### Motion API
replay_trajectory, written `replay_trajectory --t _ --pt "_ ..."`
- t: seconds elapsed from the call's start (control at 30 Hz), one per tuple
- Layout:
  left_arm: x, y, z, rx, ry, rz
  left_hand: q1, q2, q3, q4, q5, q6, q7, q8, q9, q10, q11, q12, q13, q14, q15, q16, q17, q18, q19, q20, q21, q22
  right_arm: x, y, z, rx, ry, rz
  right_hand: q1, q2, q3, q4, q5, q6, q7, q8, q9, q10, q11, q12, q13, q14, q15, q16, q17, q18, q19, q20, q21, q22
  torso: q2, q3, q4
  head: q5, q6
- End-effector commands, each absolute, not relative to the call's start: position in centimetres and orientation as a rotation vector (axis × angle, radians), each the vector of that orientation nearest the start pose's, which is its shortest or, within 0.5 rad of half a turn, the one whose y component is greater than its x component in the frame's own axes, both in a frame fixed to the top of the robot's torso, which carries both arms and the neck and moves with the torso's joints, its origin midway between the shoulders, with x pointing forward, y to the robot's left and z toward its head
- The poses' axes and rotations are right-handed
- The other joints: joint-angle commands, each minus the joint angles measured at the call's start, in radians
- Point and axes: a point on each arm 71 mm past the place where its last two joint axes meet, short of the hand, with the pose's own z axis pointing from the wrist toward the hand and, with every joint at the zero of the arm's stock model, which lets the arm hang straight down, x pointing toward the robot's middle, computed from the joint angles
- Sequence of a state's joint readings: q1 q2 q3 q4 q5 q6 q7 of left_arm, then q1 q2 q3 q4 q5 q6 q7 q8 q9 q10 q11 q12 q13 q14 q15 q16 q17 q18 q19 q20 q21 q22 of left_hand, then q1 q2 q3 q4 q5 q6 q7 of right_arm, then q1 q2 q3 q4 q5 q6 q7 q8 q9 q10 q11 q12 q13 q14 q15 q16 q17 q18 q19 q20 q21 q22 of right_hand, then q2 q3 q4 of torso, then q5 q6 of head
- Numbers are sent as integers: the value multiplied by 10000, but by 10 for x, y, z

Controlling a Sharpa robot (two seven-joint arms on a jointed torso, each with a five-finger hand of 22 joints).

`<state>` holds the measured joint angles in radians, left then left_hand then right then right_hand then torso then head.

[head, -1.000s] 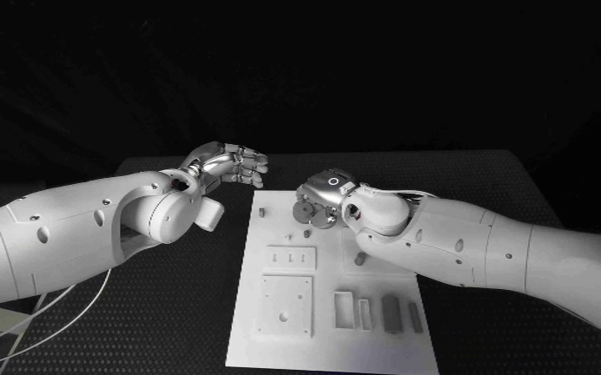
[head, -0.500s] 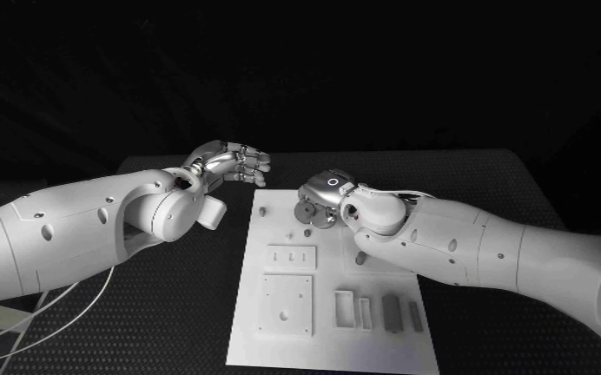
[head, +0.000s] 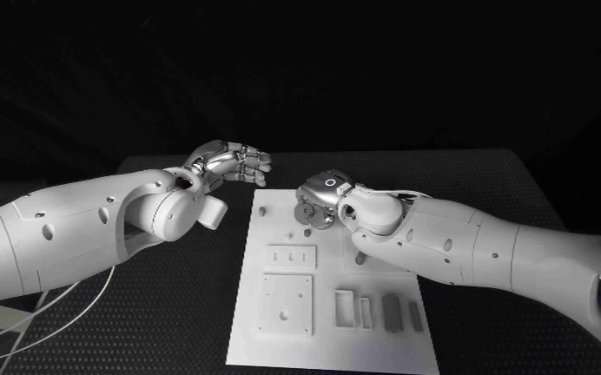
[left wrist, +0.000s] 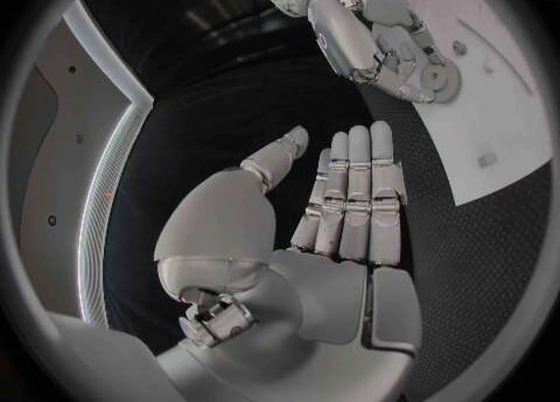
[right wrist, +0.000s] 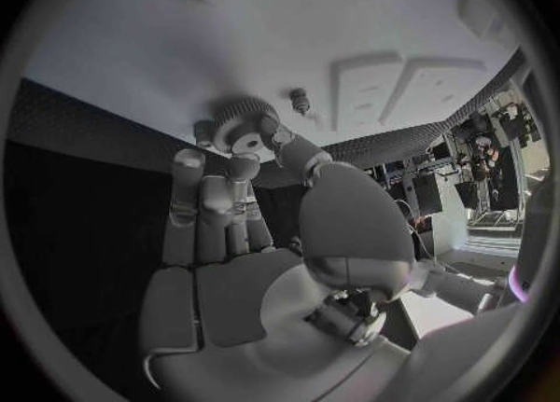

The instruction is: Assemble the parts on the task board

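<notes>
Dim scene: the upper half of the head view is black, while the white arms and board (head: pixel 328 305) catch light from above. Glare sits on the arms. Both wrist views bend straight edges and darken at their rims.

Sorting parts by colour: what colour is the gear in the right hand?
Grey, the gear the right hand holds; clearest in the right wrist view.

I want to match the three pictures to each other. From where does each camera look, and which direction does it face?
Head view: from the robot's head, down at the black table and white task board; both arms enter.
Left wrist view: behind the left hand, its fingers straight, facing the board's far end.
Right wrist view: behind the right hand, facing the board.
Shared: all three show the gear held by the right hand.
</notes>
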<state>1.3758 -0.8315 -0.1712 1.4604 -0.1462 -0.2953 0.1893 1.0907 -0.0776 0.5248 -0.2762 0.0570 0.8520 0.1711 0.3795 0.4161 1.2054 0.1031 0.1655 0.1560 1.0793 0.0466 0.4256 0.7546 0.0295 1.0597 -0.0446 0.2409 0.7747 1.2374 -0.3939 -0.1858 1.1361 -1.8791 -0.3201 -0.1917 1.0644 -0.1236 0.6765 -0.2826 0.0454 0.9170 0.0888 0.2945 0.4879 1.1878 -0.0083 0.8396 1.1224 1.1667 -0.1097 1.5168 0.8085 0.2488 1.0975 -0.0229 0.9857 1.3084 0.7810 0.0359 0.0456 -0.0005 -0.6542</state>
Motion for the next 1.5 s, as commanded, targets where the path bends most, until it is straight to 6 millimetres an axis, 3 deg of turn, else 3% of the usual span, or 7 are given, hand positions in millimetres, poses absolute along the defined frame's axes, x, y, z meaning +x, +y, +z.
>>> replay_trajectory --t 0.03,0.23,0.37,1.17,1.5 --pt "513 221 -152 -9383 16155 -13292 -41 11 -7 20 -27 -16 42 -41 -14 73 -18 -69 9 86 15 -40 14 168 3 -63 -50 11 523 -71 -226 -6566 15294 3936 -8 -188 21 77 44 320 282 -215 176 -70 122 -43 -4 -68 78 -48 -16 130 -69 32 -69 106 -2 1 -5 16 -1" --pt "513 222 -152 -9391 16153 -13287 -42 7 -9 20 -27 -20 43 -44 -17 72 -17 -73 10 88 15 -46 20 169 4 -63 -52 13 524 -74 -227 -6456 15308 3911 -21 -428 54 180 43 -297 478 -565 0 -237 306 -53 19 -141 248 -80 -22 130 -85 72 -124 101 -6 -8 -9 15 -6" --pt "513 223 -152 -9403 16137 -13265 -43 4 -10 19 -27 -25 45 -46 -19 71 -16 -77 11 90 15 -50 24 169 5 -63 -54 14 525 -76 -227 -6390 15369 3908 -23 -470 58 215 43 -355 508 -594 -15 -265 336 -47 25 -155 278 -82 -21 130 -86 81 -132 103 -10 -1 -12 13 -4" --pt "513 224 -152 -9422 16128 -13239 -57 -10 -15 30 -26 -89 73 -81 -41 54 -4 -114 14 106 14 -95 70 168 11 -64 -71 25 529 -87 -229 -5973 15822 4014 -81 -480 71 417 44 -413 547 -607 -29 -362 378 -26 38 -220 325 -86 -14 130 -121 119 -174 113 -3 4 -14 -2 -5" --pt "514 229 -151 -9457 16010 -13143 -65 -2 -13 42 -26 -95 79 -83 -44 52 0 -125 17 112 14 -111 87 167 14 -64 -77 29 523 -107 -214 -4869 15029 4919 -37 -462 56 427 44 -318 518 -541 -6 -325 350 36 51 -192 300 -44 2 130 -87 107 -148 136 -17 5 -25 -34 34"
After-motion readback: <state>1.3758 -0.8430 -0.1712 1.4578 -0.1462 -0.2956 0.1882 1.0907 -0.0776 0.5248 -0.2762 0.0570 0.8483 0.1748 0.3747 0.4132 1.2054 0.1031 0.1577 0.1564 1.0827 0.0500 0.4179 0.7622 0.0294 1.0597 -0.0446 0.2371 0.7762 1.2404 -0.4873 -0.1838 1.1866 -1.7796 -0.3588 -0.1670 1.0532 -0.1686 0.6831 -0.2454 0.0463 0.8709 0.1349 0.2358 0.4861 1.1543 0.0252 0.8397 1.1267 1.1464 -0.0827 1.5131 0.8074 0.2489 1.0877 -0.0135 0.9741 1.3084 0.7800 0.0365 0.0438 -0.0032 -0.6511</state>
